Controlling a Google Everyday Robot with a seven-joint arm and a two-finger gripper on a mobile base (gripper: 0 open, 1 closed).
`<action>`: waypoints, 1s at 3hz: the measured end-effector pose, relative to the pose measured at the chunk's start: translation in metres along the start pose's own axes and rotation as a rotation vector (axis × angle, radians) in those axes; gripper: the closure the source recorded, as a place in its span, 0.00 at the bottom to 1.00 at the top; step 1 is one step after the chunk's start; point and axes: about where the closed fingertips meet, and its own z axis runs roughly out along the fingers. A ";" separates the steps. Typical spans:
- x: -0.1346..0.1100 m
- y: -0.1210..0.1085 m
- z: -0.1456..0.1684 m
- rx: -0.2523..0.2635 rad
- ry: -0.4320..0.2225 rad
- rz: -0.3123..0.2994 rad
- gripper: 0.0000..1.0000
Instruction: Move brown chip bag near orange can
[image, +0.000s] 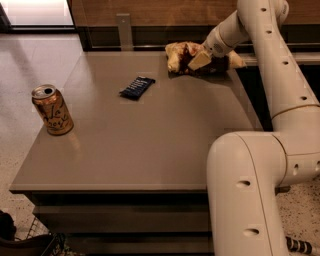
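Nearest the camera on the right is the fat lower part of the robot arm (249, 190). It rises beside the table (150, 150) and reaches over to the far side. There's only one arm, so no question about which one does the job.

On the near-left part of the table the orange can (52, 111) stands upright, pull-tab end up, close to the left edge. Just one can.

Further back, about mid-table and a bit left of centre, a small dark-blue bar (137, 87) lies flat. One of those too, and it isn't part of the job.

At the far edge, right of centre, is the brown chip bag (181, 55), all crumpled, and it's the only bag. Its long axis runs left-right along the back edge, with one pale end pointing left and the other poking out to the right past the wrist. The gripper (200, 61) comes in from the upper right and sits on the middle of the bag, touching it. I honestly can't tell whether it's clamped onto the bag or only resting on it.

What matters for the next move is that the can is diagonally across the table from the gripper, toward the camera and to the left, well apart from the bag. So my guess is a long pull toward the near-left. The blue bar sits roughly on that line, and a dragged bag could shove it along.
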 end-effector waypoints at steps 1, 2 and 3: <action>-0.001 0.000 -0.004 0.004 -0.001 -0.002 1.00; -0.018 -0.003 -0.076 0.062 -0.014 -0.040 1.00; -0.035 -0.001 -0.149 0.161 -0.046 -0.069 1.00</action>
